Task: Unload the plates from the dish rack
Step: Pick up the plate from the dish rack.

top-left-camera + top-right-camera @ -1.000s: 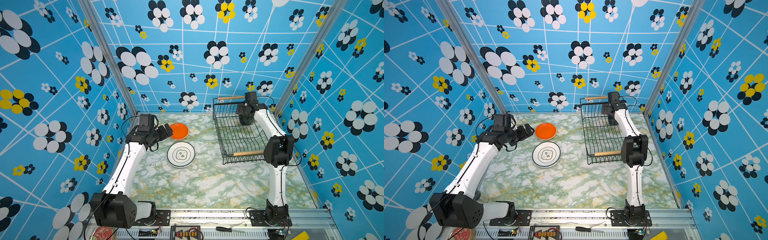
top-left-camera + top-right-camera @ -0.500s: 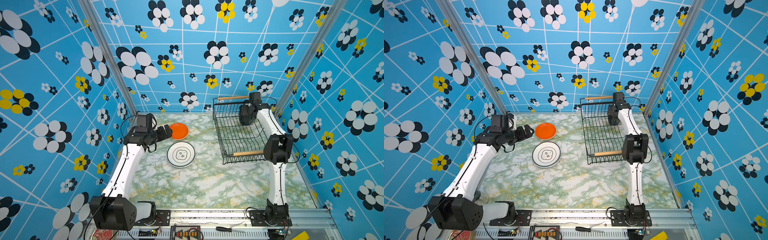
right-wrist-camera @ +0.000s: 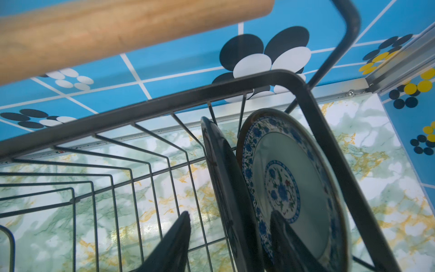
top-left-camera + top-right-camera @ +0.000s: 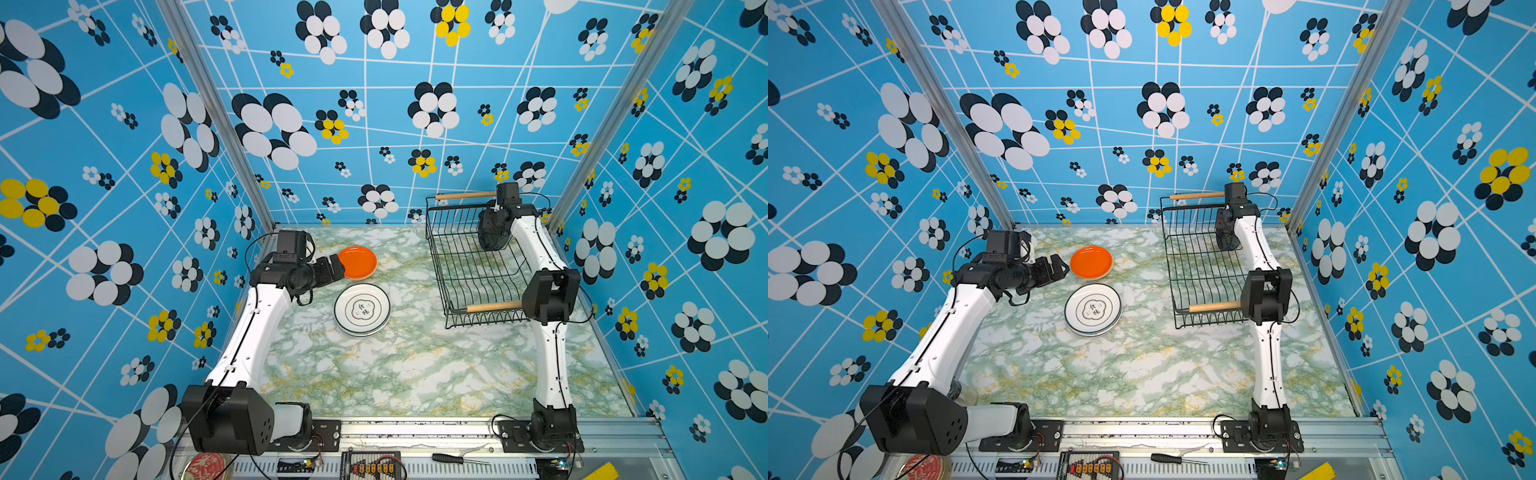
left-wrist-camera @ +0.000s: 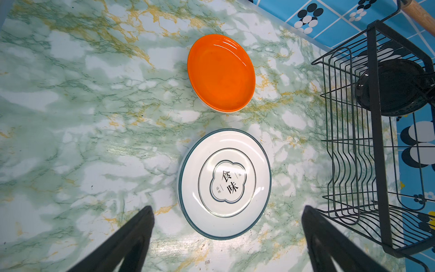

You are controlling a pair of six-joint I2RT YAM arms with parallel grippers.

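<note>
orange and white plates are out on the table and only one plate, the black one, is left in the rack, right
Not quite: two plates are left in the dish rack, not one. The right wrist view shows the black plate standing beside a blue-patterned plate. The orange plate and white plate are out on the table.

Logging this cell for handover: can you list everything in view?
dish rack: one, black wire, wooden handles, back right of table
black plate: one, black, upright in rack
patterned plate: one, blue-and-white, upright beside it
orange plate: one, orange, flat on table
white plate: one seen, dark-rimmed, flat, nearer than orange
screwdriver: one, black, front rail
red lid: one, red, front left corner
left claw: one, black, open over table
right claw: one, black, open astride black plate
</note>
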